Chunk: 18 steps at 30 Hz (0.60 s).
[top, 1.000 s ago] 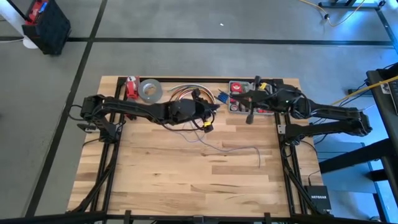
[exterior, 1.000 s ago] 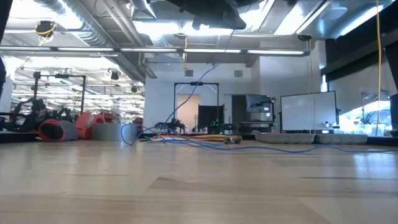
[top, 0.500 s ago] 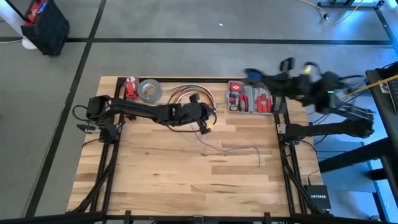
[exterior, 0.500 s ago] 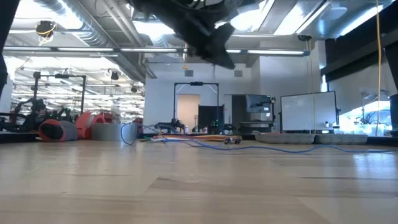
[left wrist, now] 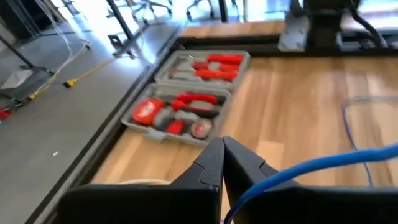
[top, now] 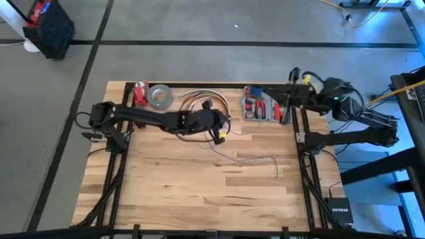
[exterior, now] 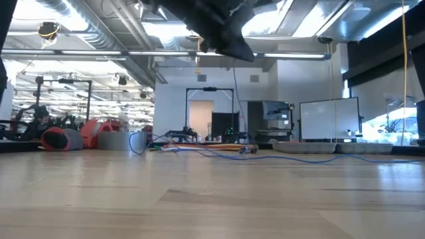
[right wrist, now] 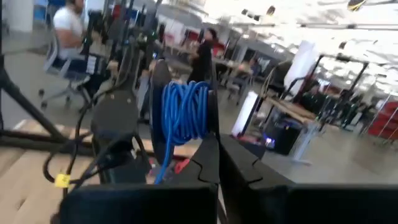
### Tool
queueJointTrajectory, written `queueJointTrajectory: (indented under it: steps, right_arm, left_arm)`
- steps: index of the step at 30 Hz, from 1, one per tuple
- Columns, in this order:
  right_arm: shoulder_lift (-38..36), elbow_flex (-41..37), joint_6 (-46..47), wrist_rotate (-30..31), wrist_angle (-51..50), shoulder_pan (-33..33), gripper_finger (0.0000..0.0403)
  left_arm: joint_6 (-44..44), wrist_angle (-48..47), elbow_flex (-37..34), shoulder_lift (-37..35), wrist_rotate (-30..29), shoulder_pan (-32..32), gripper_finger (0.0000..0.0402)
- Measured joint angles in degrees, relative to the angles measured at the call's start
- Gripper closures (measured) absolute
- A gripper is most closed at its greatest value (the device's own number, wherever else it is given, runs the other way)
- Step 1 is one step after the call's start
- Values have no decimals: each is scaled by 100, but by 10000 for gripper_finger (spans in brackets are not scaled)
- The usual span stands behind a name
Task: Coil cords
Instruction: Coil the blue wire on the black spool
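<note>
Nudged only slightly since a moment ago: left gripper (top: pixel 221 131) near the middle of the table's (top: pixel 166 199) back edge, fingers pressed together, blue cords (left wrist: pixel 323 163) running close past them, hold unclear. Loose tail (top: pixel 255 159) lying right of centre. Swung up over the tool case's (top: pixel 262 106) right end: right gripper (right wrist: pixel 214 140), closed, holding a spool of blue cord. Coiling likely well underway, tail left to gather.

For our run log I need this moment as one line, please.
left gripper: shut, over table middle | right gripper: shut, by tool case, holding spool of blue cord | cord tail: loose on table
</note>
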Motion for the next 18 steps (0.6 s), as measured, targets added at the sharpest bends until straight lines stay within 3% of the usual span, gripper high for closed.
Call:
queueJointTrajectory:
  steps: [6,11,18]
  right_arm:
    - [152,2,-111,252,-199,0,400]
    - [251,2,-243,332,-201,0,400]
    - [163,-119,-452,659,-303,-1,400]
  left_arm:
    - [-111,-243,9,-8,-1,-77,342]
    - [-286,-1078,65,-114,-3,-115,285]
    - [-495,-2099,118,-839,-23,-354,264]
